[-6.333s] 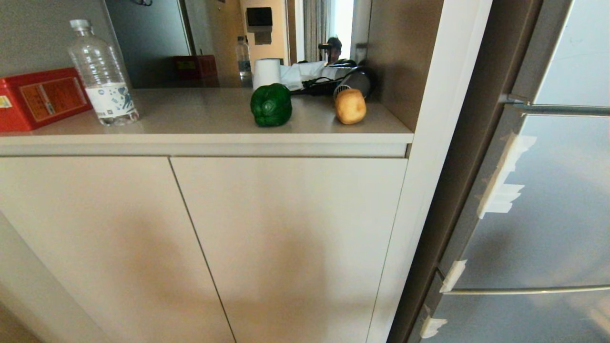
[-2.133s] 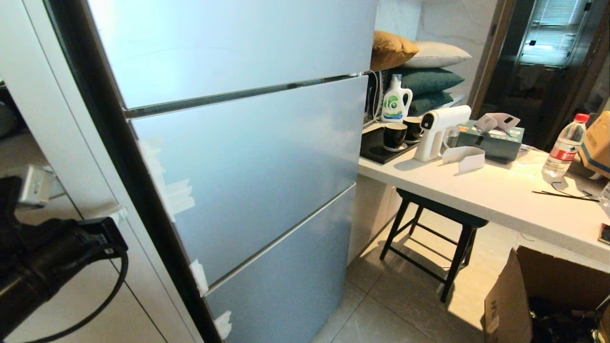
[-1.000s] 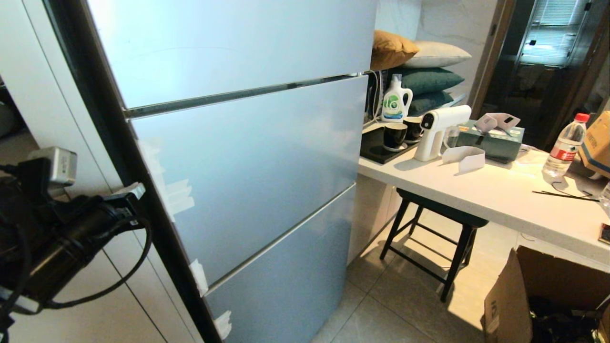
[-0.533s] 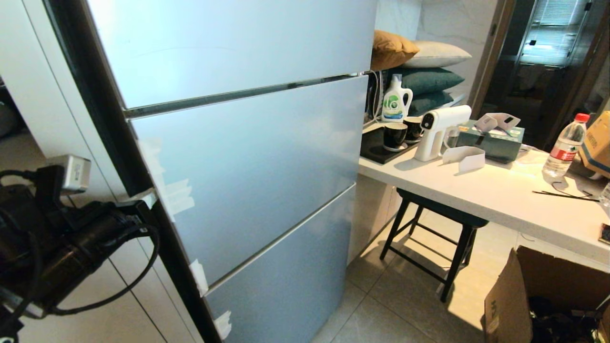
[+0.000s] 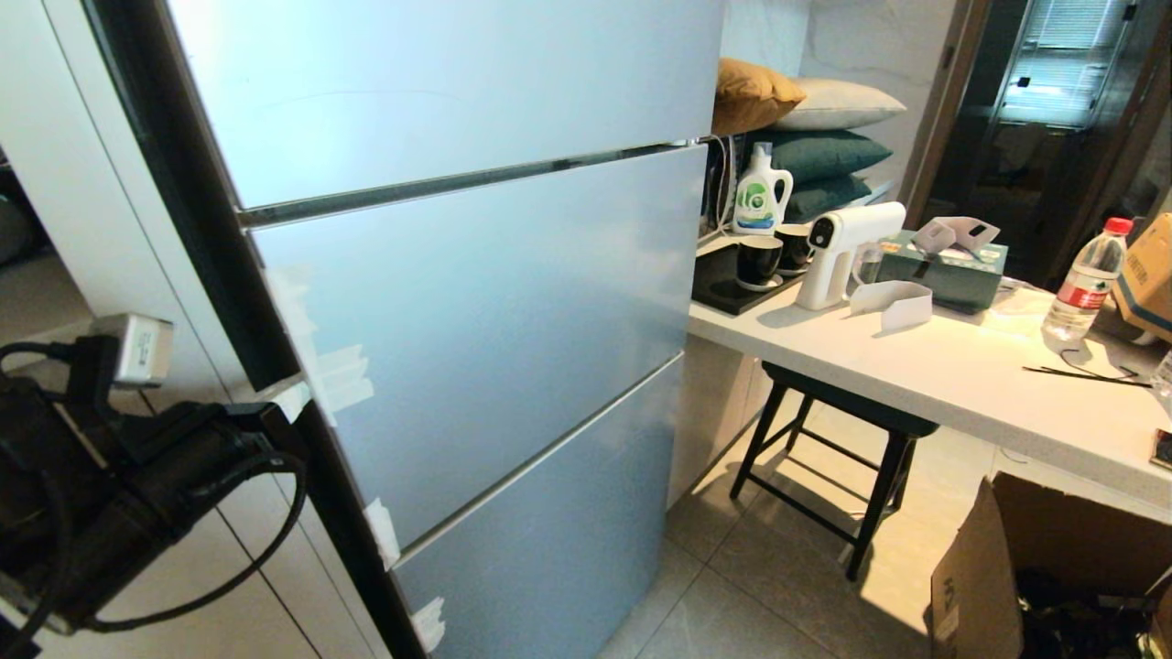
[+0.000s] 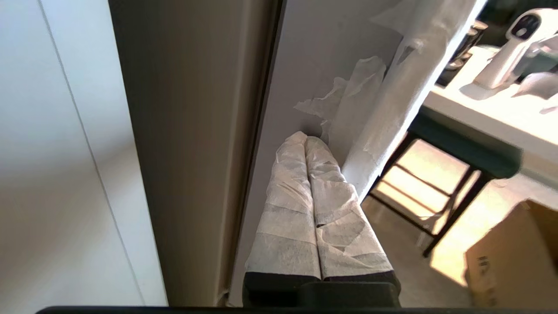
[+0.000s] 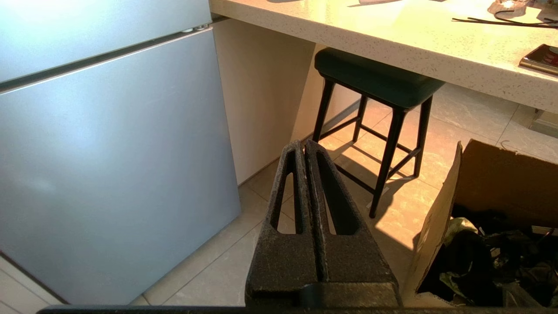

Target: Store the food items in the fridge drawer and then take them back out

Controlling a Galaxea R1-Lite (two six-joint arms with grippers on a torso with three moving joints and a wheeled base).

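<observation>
Left fingers [image 6: 305, 141] pressed together at fridge [image 6: 305, 78] edge

My left gripper [image 6: 306, 139] sits at the fridge [image 5: 476, 302] door's left edge, cabinet doors [image 5: 265, 567] further left. Right of the fridge stands a table [image 5: 925, 366] with a stool [image 5: 842, 448] under it; a cardboard box [image 5: 971, 586] sits on the floor before it.

You cannot see the fridge [image 5: 476, 302] interior: every panel is closed, so any drawer behind them stays hidden, and its top and bottom run past the head view's edges. The left gripper [image 6: 306, 139] tips press at the door's side edge, where contact is hard to judge. What fills the cardboard box [image 7: 488, 187] is too dark to tell.
</observation>
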